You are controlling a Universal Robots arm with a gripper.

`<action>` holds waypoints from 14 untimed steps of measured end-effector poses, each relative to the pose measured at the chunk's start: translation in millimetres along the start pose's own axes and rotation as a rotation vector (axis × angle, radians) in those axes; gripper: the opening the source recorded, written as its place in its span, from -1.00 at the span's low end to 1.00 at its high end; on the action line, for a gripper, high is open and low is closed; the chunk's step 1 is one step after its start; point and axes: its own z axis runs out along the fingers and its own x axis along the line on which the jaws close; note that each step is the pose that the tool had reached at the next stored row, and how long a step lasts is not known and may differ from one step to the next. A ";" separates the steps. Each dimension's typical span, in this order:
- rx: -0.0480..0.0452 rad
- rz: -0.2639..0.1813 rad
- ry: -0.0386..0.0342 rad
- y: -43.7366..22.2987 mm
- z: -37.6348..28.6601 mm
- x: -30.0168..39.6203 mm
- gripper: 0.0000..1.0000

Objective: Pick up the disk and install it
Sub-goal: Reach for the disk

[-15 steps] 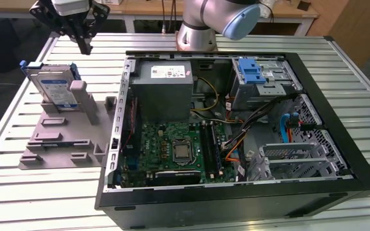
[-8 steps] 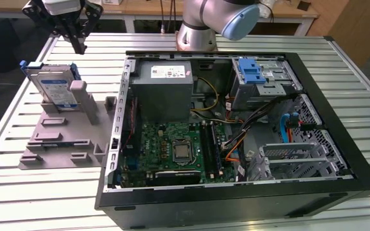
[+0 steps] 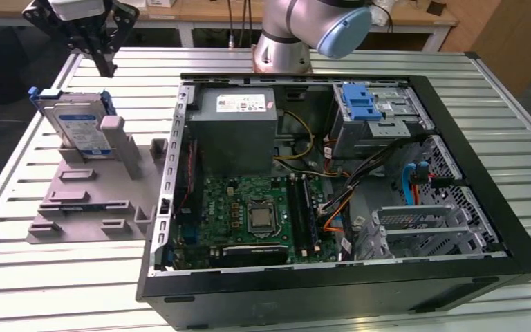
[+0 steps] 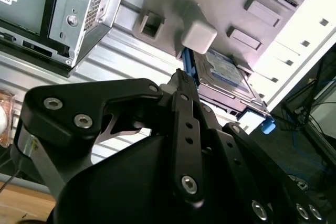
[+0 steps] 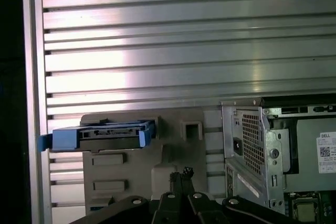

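The disk point(image 3: 77, 128), framed by its blue carrier, is seen stood on edge in a grey holder point(image 3: 90, 200) on the slatted worktop point(image 3: 53, 277), just beside an opened PC case point(image 3: 339, 297), at the exterior view's left of it. The hand point(image 3: 108, 68) is held above the disk's far end, apart from it, w/ fingers drawn together and nothing clamped btwn them. The disk point(image 5: 105, 136) and holder are shown beyond the fingertips point(image 5: 181, 174) in both wrist views.

Slatted metal table point(image 3: 487, 104), grey plastic stand point(image 3: 81, 207) resting on it; open computer case point(image 3: 339, 290) just beside the stand
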 end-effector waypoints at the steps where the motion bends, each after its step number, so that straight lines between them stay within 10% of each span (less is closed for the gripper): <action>1: 0.0000 0.000 0.0001 0.0 0.0 1.2 -0.79; 14: 0.0001 0.000 0.0011 0.8 0.1 6.3 -0.79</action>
